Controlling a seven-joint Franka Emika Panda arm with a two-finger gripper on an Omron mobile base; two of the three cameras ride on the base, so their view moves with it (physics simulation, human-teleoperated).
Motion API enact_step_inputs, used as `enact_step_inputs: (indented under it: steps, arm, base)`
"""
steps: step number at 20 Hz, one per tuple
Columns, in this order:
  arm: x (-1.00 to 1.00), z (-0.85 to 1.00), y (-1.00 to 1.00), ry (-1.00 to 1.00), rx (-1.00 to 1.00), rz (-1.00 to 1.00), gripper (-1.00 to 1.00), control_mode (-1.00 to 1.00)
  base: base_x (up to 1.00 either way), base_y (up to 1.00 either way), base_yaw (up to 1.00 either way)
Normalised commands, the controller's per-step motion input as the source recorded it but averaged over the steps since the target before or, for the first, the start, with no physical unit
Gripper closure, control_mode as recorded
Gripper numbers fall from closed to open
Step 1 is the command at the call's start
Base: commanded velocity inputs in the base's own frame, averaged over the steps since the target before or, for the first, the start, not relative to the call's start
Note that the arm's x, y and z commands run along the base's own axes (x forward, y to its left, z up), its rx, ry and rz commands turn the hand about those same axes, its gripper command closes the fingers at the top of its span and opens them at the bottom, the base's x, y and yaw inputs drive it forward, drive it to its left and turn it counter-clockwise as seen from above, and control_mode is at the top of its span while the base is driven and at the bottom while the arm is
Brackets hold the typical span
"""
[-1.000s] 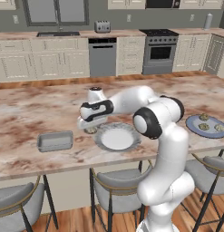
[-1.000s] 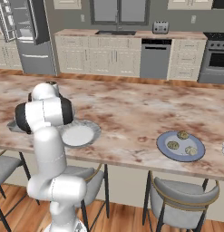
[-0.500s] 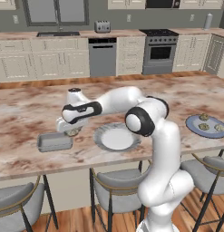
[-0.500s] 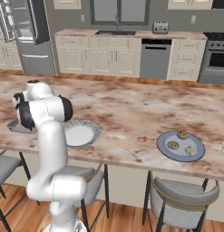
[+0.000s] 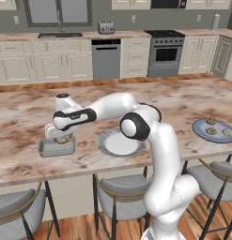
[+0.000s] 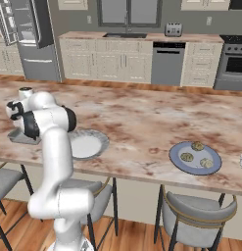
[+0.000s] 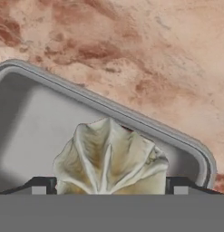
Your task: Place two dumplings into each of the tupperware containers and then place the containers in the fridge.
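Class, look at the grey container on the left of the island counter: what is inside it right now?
Over the container a creased dumpling sits between the gripper fingertips. The tray floor that shows is bare; the dumpling hides the part beneath it, and whether they touch cannot be told.

Lighting: even, diffuse, moderately bright render. Shadows: soft, faint beneath stools [image 5: 117,197]. Glare: none. Focus: hand view coarse, softly blurred; base views slightly soft.

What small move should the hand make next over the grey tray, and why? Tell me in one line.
Probably lower a little and open. The hand holds a dumpling between its fingers, above the floor of the tupperware container, within the rim. In the left base view the hand hangs just over that container, so releasing here should drop the dumpling inside.
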Motion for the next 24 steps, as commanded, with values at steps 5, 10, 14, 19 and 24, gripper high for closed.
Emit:
enact_step_inputs:
  steps: [5, 10, 14, 19, 24]
  arm:
    - [0.16, -0.34, 0.27, 0.0, -0.01, 0.0, -1.0, -1.0]
    - [-0.02, 0.02, -0.13, 0.0, 0.0, 0.0, -1.0, -1.0]
    - [-0.25, 0.41, -0.2, 0.01, 0.0, -0.02, -1.0, -1.0]
    - [-0.33, 0.21, -0.74, 0.03, 0.0, -0.04, -1.0, -1.0]
    - [-0.17, -0.17, -1.0, 0.02, 0.06, -0.08, -1.0, -1.0]
  base:
    - [0.0, 0.0, 0.0]
    - [0.0, 0.0, 0.0]
    - [0.0, 0.0, 0.0]
    - [0.0, 0.0, 0.0]
    - [0.0, 0.0, 0.0]
